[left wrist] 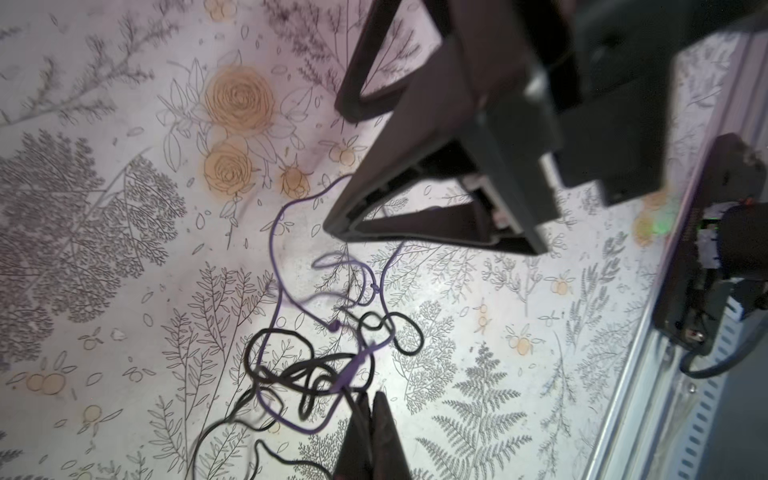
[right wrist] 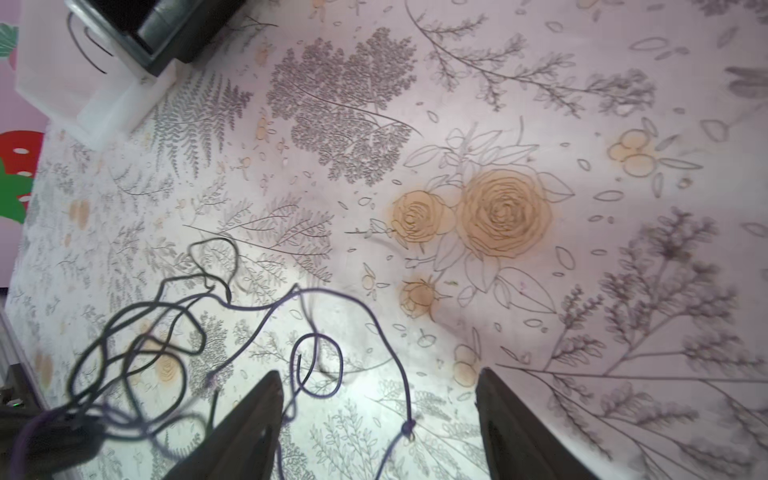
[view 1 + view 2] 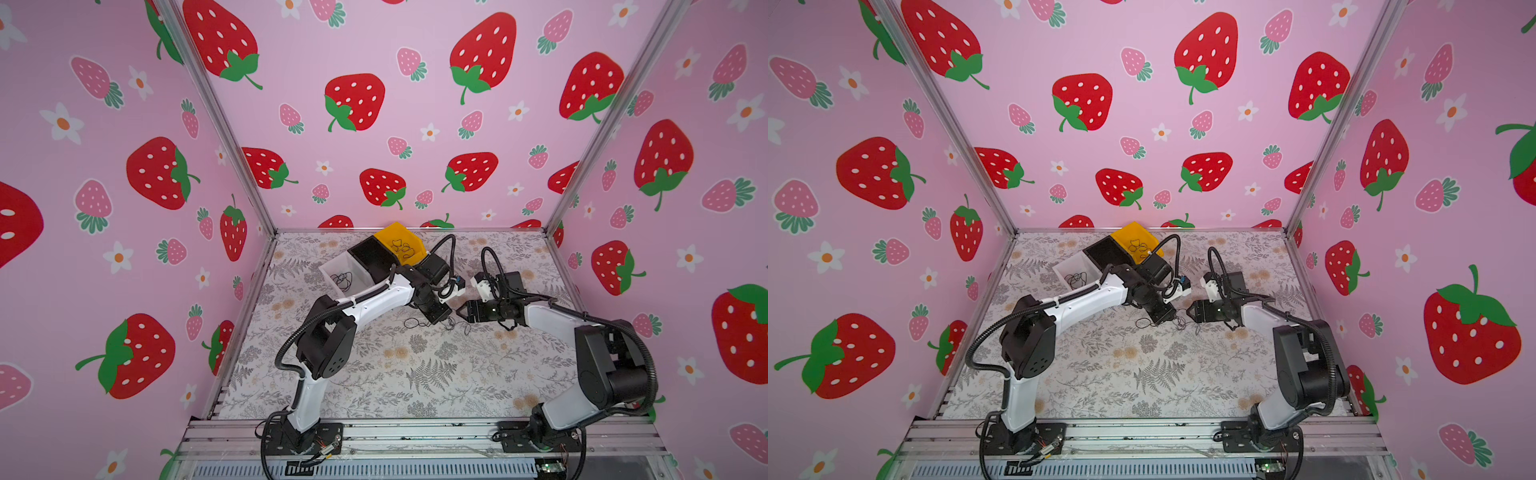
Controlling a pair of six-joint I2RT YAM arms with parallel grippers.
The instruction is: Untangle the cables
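**Knot pinched, most untangling still ahead**

In both top views: bundle of thin black and purple wire cables [image 3: 449, 325] on the floral-print worktop [image 3: 415, 374], between the two arms' jaws. Separate strands already in the white plastic bin [image 3: 332, 268] and the yellow plastic bin [image 3: 392, 230].

Left wrist view: left jaws pressed together, seemingly pinching a strand at the bundle's edge.

Right wrist view: right jaws spread wide, holding nothing, purple loop just ahead.

Judged partway: remaining bundle still knotted.

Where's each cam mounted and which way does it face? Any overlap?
Top views: stereo head high over the front rail, facing down and back; whole left arm, right arm, left gripper, right gripper.
Left wrist: faces the table past its shut fingertips; right gripper opposite.
Right wrist: faces the table between its open fingers.
All share the cables.
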